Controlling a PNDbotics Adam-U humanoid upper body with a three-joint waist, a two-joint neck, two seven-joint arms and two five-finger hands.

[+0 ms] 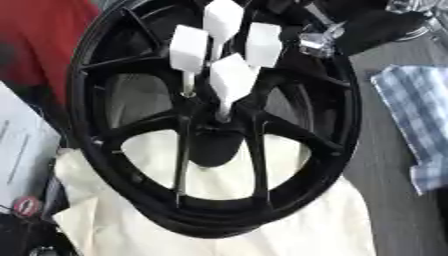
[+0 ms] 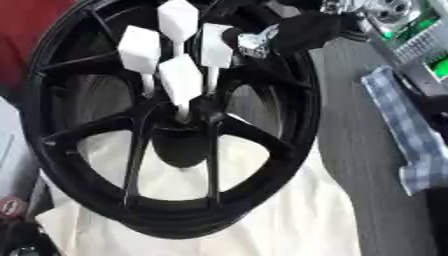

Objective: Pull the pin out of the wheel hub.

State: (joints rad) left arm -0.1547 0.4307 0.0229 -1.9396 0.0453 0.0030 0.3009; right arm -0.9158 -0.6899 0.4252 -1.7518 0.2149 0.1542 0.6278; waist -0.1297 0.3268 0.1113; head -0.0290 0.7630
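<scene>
Looking down the hub (image 1: pixel 214 145), I see four white pins (image 1: pixel 233 80) standing in it, long axes pointing up toward me and the far rim (image 1: pixel 341 75). My right hand (image 2: pixel 302 30) comes in from the upper right, just beside the rightmost pin (image 2: pixel 215 46); I cannot tell how its fingers sit. My left hand is out of view, and there is open room above the pins, with spokes (image 1: pixel 293 132) close below.
</scene>
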